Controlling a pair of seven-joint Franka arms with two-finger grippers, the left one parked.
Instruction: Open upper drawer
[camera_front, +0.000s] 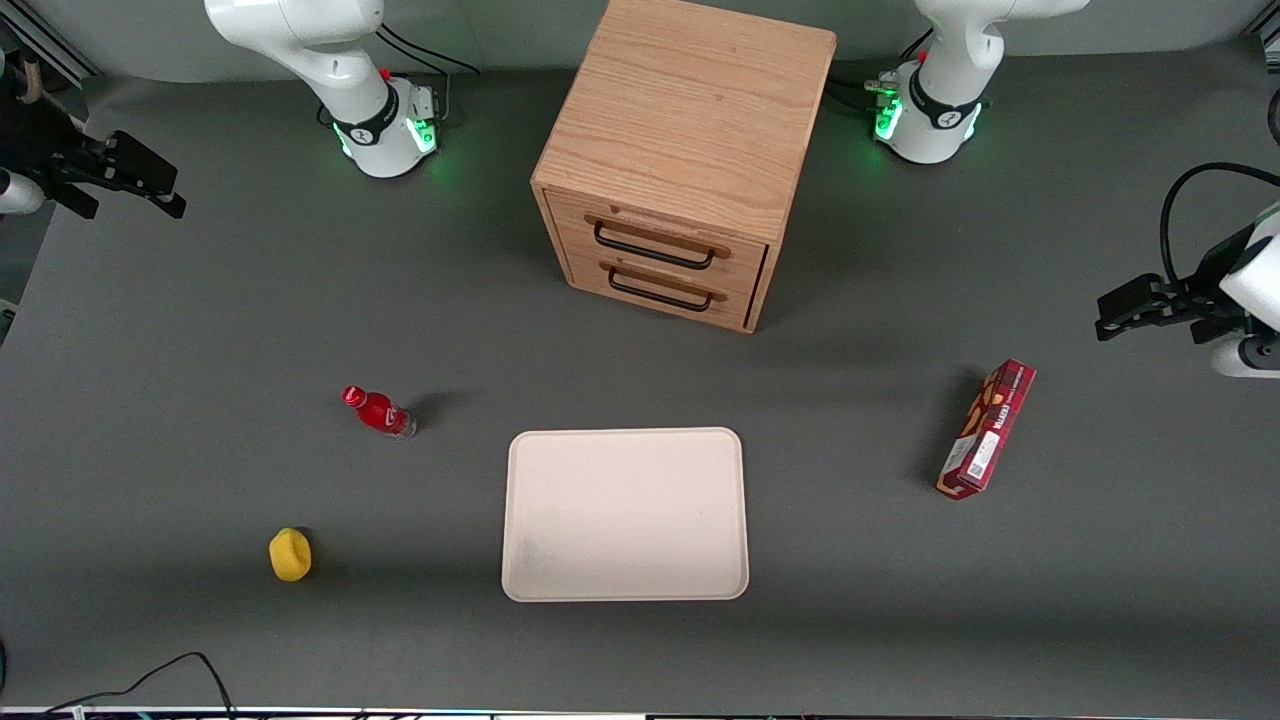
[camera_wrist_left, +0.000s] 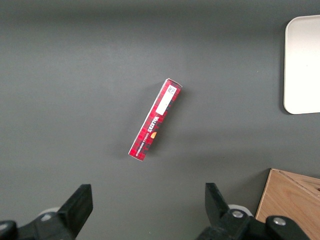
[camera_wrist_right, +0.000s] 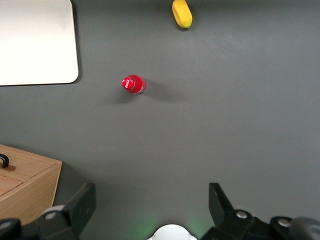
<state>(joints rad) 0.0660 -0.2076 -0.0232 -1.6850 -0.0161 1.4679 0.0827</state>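
Our gripper (camera_front: 140, 185) hangs released, well apart from the cabinet (camera_front: 690, 130), whose upper drawer (camera_front: 655, 243) sits shut above its twin. We risk hooking the lower handle (camera_front: 660, 290), since the two sit close together.

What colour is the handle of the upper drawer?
Black; the upper drawer's handle shows best in the front view. The gripper hangs open, far from it.

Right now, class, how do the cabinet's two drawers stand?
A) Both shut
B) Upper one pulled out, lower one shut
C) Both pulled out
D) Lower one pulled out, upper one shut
A: the upper drawer and the lower drawer both sit flush in the cabinet, while the gripper hangs open at the working arm's end of the table, far from the handles.
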